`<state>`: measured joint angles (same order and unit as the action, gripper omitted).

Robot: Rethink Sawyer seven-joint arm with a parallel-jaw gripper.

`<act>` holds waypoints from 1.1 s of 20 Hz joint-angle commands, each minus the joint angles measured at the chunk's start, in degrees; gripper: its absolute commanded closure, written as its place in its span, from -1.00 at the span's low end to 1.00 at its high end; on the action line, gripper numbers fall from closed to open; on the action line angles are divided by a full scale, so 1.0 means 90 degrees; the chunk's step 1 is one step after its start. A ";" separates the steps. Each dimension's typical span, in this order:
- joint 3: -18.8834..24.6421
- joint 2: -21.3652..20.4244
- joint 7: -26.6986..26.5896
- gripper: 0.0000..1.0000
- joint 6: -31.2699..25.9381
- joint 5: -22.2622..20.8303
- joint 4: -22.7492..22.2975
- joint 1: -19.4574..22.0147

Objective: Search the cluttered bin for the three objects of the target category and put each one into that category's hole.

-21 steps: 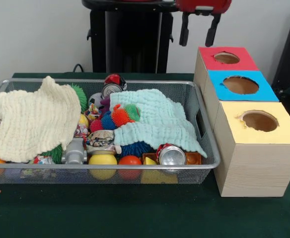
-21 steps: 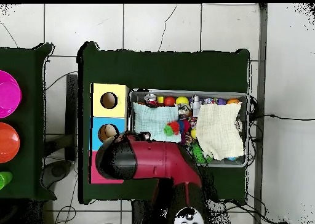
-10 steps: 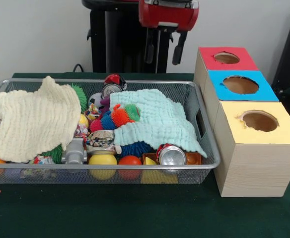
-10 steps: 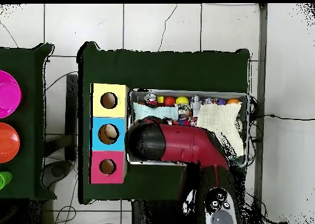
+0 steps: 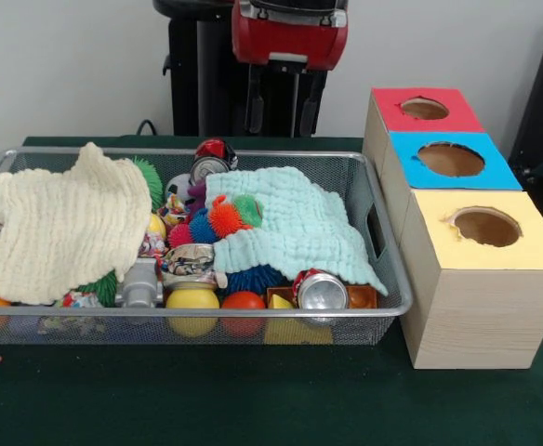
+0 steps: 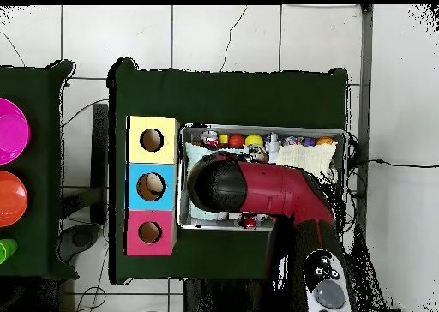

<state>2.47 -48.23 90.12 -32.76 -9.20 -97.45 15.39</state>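
Gripper (image 5: 282, 102) open and empty above the teal cloth in the wire bin (image 5: 383, 279); crushed can (image 5: 321, 292) inside at near rim, colour-topped boxes (image 5: 450, 160) just beside the bin

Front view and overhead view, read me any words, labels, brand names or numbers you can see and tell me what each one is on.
No text can be read in either view.
Crushed cans in the bin: print too blurred to read.
Three boxes: no lettering.
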 commanded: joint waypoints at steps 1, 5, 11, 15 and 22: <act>0.0833 0.0021 -0.0695 -1.00 -0.0435 -0.0322 0.0333 0.0293; 0.0970 -0.0082 -0.0604 -1.00 -0.0261 -0.0285 0.0367 0.0365; 0.1169 -0.0184 -0.0588 -1.00 -0.0121 -0.0300 0.0228 0.0533; 0.1383 -0.0305 -0.0664 -1.00 0.0053 -0.0322 0.0039 0.0705; 0.1537 -0.0269 -0.0588 -1.00 0.0343 -0.0573 -0.0169 0.0896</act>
<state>11.01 -51.58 90.12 -32.36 -9.26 -96.44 21.50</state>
